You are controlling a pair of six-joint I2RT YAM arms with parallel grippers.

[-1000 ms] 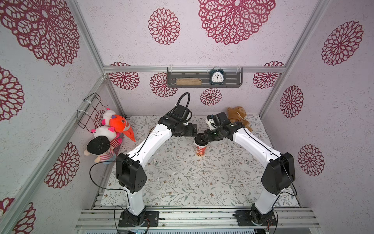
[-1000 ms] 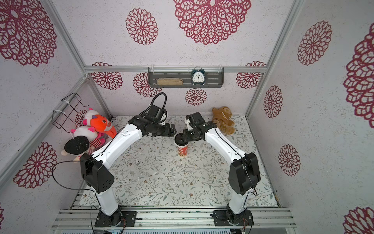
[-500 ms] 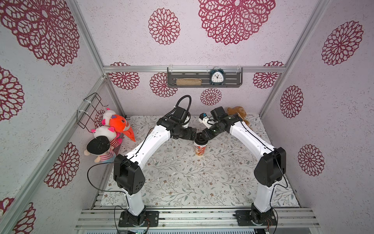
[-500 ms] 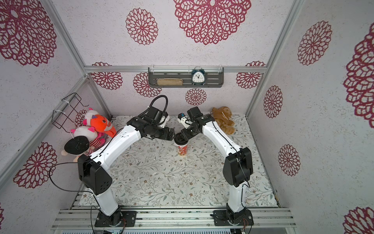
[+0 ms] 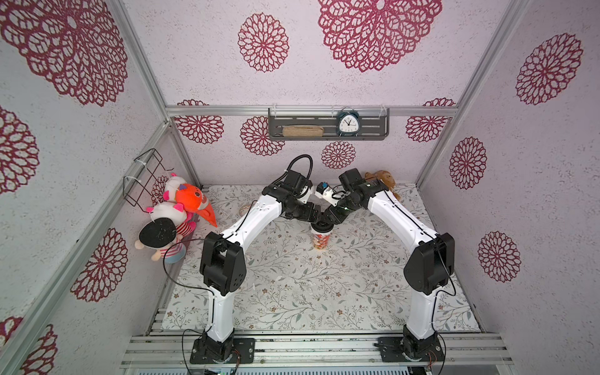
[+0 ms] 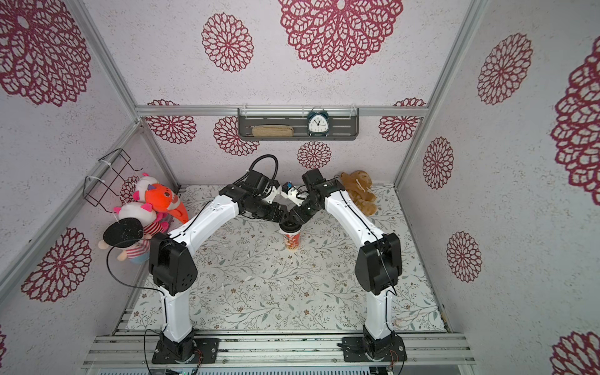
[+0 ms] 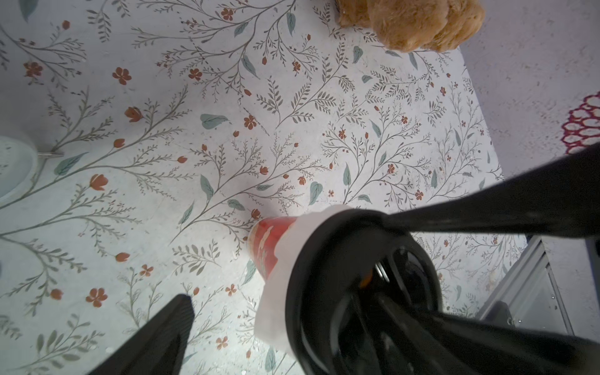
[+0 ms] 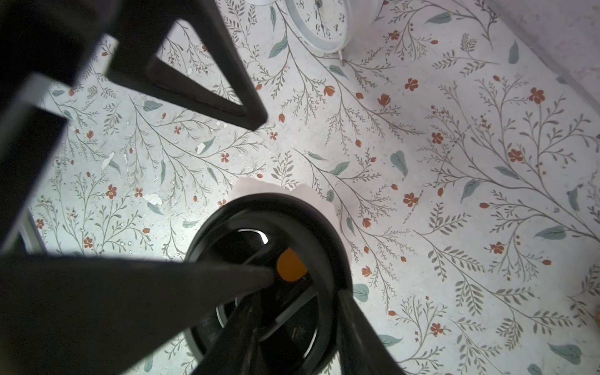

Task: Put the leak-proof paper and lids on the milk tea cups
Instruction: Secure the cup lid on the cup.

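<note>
The milk tea cup [image 5: 320,242] [image 6: 292,242] [image 7: 268,242] stands upright mid-table, red-patterned. The white leak-proof paper [image 7: 279,269] [image 8: 308,198] lies over its rim and hangs down round it, under a black round lid [image 7: 328,259] [image 8: 269,207] that sits on top. My left gripper [image 5: 313,217] [image 7: 282,302] is open. One of its fingers [image 7: 162,334] hangs beside the cup and clear of it, the other lies across the lid. My right gripper [image 5: 329,219] [image 8: 298,311] comes from the other side, part shut, with one finger over the lid and one finger [image 8: 357,334] against the rim's outside.
A white alarm clock [image 8: 324,22] [image 7: 13,168] stands on the table to the left of the cup, a little further back. A brown plush [image 5: 381,181] [image 7: 412,22] lies at the back right corner. Several plush toys [image 5: 175,214] pile at the left wall under a wire basket [image 5: 146,177]. A wall shelf [image 5: 328,136] carries a teal clock.
The right gripper has turned and now reaches steeply down onto the lid. The left gripper has moved down a little at the cup's top. The cup has stayed in place.
</note>
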